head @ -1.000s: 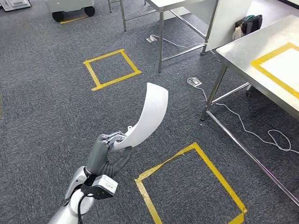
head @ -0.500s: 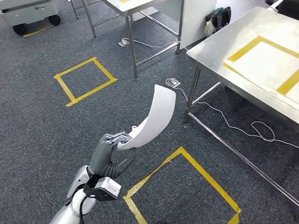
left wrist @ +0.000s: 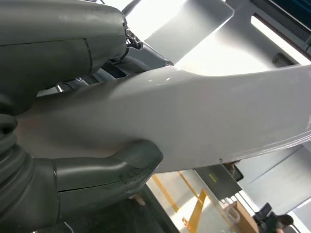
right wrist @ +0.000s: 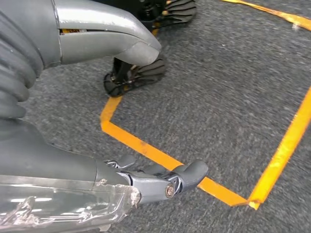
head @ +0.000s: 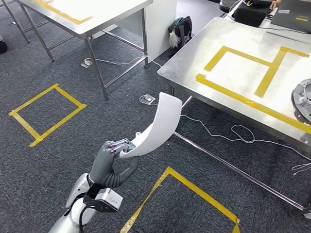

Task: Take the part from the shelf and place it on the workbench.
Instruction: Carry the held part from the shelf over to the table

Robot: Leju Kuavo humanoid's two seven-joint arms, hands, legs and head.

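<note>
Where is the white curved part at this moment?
In the head view, the white curved part is held up by the left hand over the carpet, just short of the workbench corner.

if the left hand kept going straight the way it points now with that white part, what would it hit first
Most likely the workbench. The left hand points up and right, and the white part leads toward the near edge. Depth is unclear, so the part may pass below it.

Workshop — steel workbench (head: 190,68), taped floor squares (head: 43,114).
</note>
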